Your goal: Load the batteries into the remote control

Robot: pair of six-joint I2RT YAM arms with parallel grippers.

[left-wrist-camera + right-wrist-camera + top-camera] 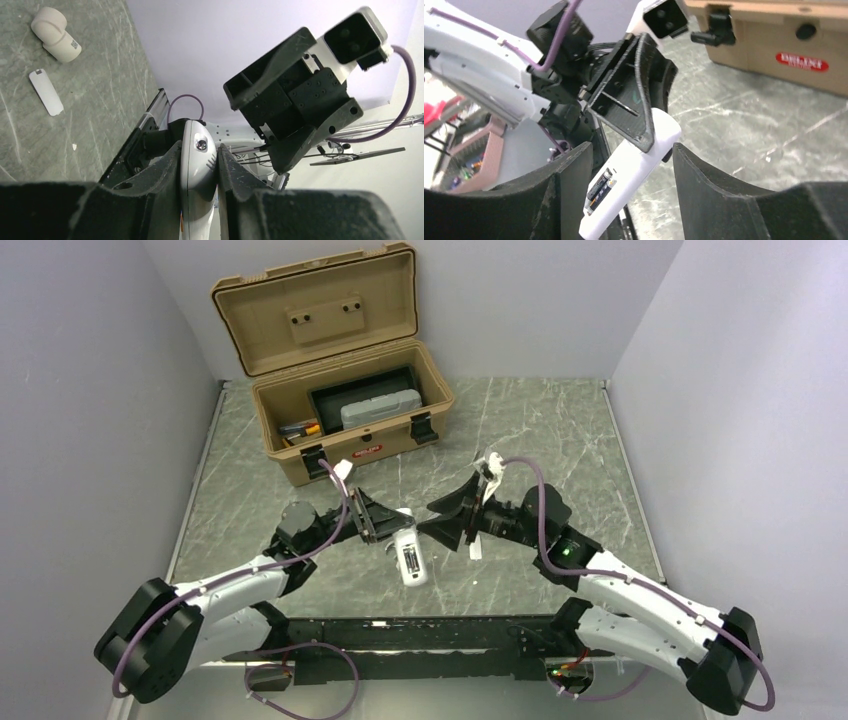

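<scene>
Left gripper holds the remote control above the table; right gripper stands open beside it.

From the top view, the left gripper is closed on the upper end of the remote control, which hangs over the near middle of the table, and the right gripper is just beside it; an open tan toolbox stands at the far left. In the left wrist view, the two fingers press the remote control from both sides, and a white curved piece and a flat white plate lie on the table below. In the right wrist view, the right gripper has its jaws wide apart, with the remote control just beyond them, and two batteries sit in its recess.
</scene>
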